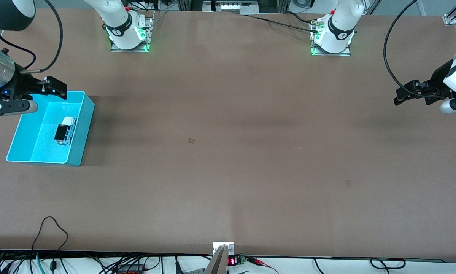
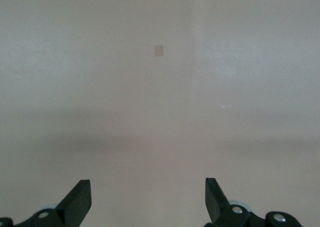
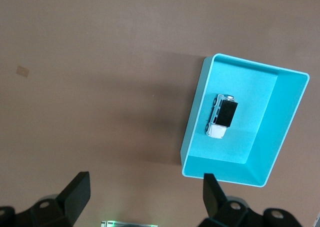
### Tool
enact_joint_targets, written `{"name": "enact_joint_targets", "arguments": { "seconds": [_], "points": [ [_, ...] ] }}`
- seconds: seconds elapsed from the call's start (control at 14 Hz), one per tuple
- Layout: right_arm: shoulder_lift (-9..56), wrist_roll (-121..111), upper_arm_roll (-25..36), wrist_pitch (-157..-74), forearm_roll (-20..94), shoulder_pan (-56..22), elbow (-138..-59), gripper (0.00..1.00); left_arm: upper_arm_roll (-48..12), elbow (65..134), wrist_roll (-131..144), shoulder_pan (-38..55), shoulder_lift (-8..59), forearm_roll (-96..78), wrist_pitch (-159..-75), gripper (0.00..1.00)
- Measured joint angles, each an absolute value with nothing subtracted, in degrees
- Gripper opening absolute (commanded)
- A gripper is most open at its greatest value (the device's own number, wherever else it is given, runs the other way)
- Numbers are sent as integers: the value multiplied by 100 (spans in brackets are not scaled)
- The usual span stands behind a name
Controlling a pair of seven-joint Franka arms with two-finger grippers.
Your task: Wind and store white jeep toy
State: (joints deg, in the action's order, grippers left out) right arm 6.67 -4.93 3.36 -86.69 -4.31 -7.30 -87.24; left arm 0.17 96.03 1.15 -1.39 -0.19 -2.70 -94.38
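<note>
The white jeep toy (image 1: 65, 130) rests on its wheels on the floor of the cyan bin (image 1: 79, 129), black roof up, toward the bin wall that faces the table's middle. Nothing touches it. In the right wrist view the white jeep toy (image 3: 221, 116) shows alone in the cyan bin (image 3: 197, 112). The bin stands on the brown table (image 1: 228, 152) at the right arm's end.

The right gripper (image 1: 54, 88) hangs over the bin's rim on the side nearer the robot bases, its fingers (image 3: 77, 189) spread apart and holding nothing.

The left gripper (image 1: 402, 95) hangs over the table at the left arm's end, well apart from the bin, waiting. Its fingers (image 2: 80, 197) are likewise spread wide and empty, with only bare tabletop and a small square mark (image 2: 158, 50) under them.
</note>
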Motion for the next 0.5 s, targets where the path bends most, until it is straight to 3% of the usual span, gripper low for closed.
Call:
{"name": "enact_joint_targets", "arguments": {
  "seconds": [0.5],
  "points": [
    [710,-493,349,-8930,-451,-730,-8724,100,16,9609,118,-140,-20,-270,-9395,100]
  ]
}}
